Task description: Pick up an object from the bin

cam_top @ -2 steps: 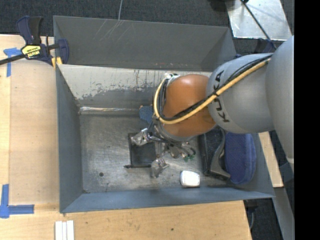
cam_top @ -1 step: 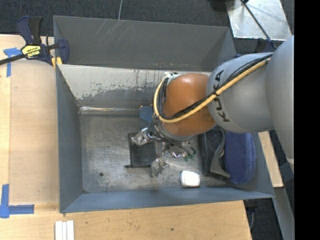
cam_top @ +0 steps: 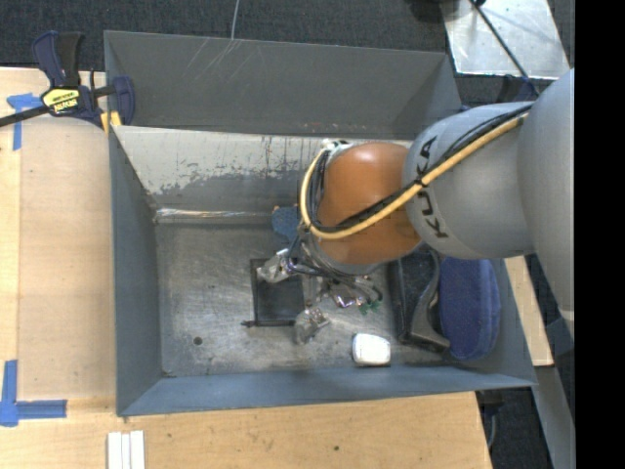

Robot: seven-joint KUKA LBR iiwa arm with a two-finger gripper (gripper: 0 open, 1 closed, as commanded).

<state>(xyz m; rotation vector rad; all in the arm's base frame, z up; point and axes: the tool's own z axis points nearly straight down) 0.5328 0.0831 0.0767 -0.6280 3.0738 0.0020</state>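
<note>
Jaws: it cannot be told whether they are parted or closed. The metal parts of the gripper [cam_top: 309,306] are seen low over the bin floor, partly hidden beneath the wrist.
Thing at the gripper: a black flat rectangular piece [cam_top: 275,299] is laid on the floor near the bin's middle. Its right edge is overlapped by the gripper, and contact cannot be judged.
Wrist: an orange rounded cover [cam_top: 359,203] is set directly above the gripper, with a yellow cable [cam_top: 322,225] looped round it.
White item: a small white rounded piece [cam_top: 371,349] is placed near the front wall, to the gripper's right and apart from it.
Black angled item: a black angled piece [cam_top: 422,311] is seen right of the gripper, against a blue pad.
Blue pad: a large dark-blue padded thing [cam_top: 471,306] is lodged along the right wall.
Blue scrap: a small blue scrap [cam_top: 284,223] is found at the floor's back, partly hidden by the cover.
Arm: the grey arm [cam_top: 498,184] is extended in from the right.
Container: the grey metal bin [cam_top: 137,262] has a scuffed floor.
</note>
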